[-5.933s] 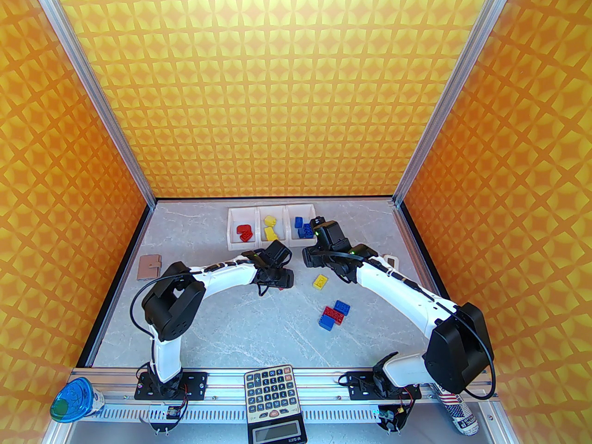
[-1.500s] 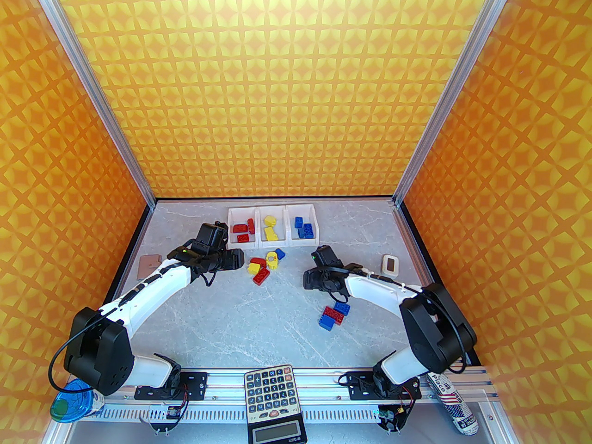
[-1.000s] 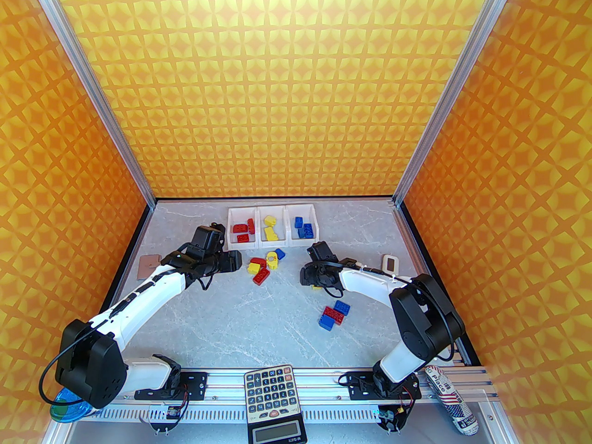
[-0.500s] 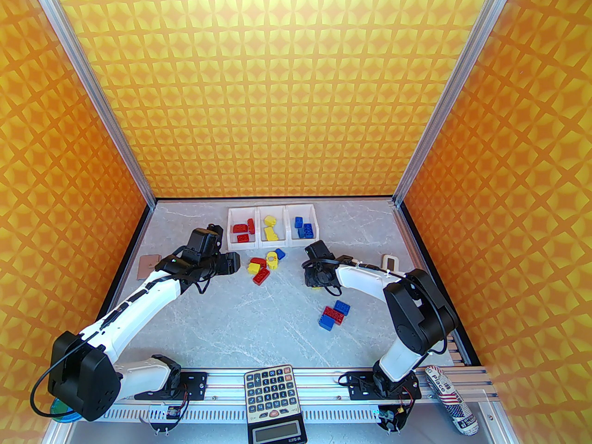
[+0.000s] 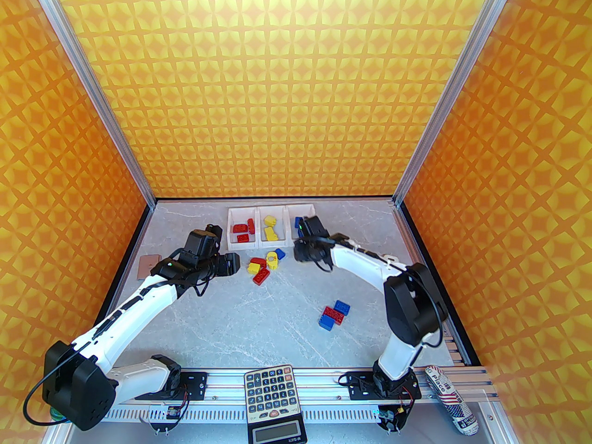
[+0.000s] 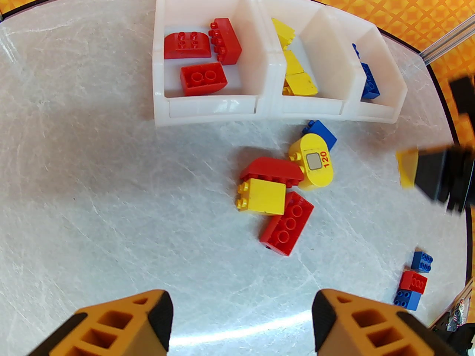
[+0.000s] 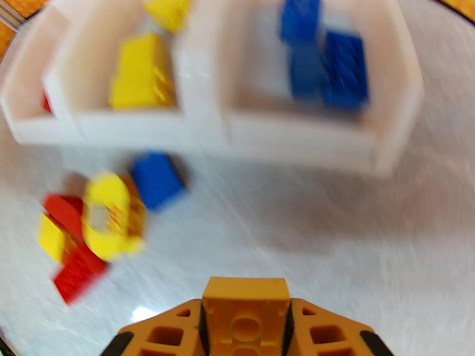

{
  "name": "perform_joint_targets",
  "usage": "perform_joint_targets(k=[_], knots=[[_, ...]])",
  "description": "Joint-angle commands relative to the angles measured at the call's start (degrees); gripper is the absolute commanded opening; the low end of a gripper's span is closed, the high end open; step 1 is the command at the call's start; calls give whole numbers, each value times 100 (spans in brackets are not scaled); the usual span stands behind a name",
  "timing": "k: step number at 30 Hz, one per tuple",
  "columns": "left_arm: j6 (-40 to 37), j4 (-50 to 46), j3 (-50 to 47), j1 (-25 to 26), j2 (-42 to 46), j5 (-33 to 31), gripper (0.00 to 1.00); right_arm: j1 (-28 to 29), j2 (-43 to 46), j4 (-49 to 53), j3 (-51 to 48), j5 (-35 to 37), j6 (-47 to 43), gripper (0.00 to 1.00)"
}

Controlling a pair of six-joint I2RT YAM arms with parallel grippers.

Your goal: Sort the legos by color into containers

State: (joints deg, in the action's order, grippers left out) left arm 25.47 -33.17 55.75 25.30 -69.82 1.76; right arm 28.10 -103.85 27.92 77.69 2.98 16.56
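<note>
Holding a small yellow studded plastic brick (image 7: 245, 302) clamped in the right gripper (image 7: 245, 315), hung just before the row of three joined white plastic containers (image 7: 202, 121), opposite the blue-filled end bin (image 7: 304, 145). Judged the yellow-filled middle bin (image 7: 126, 119) ahead and slightly leftward: short sideways shift, then release. Hovered with the left gripper (image 6: 241, 321) spread wide, empty, over the grey worktop (image 6: 111, 206) before the containers' red end.

Right jaws clamped yellow lego (image 7: 245, 295), carried it from table (image 5: 259, 322) to containers (image 6: 211, 108); left arm (image 5: 138, 294) withdrew.
</note>
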Motion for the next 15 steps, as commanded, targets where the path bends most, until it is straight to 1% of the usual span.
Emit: perform_joint_targets(k=[1, 5, 11, 15], knots=[[276, 48, -176, 189, 151, 23, 67, -24, -423, 180, 700, -182, -223, 34], [353, 101, -183, 426, 105, 21, 66, -24, -1014, 252, 1622, -314, -227, 34], [390, 91, -213, 537, 200, 17, 66, -24, -1939, 584, 3034, -282, -205, 35], [396, 55, -248, 542, 278, 6, 66, -24, -2475, 844, 3807, -207, -180, 35]])
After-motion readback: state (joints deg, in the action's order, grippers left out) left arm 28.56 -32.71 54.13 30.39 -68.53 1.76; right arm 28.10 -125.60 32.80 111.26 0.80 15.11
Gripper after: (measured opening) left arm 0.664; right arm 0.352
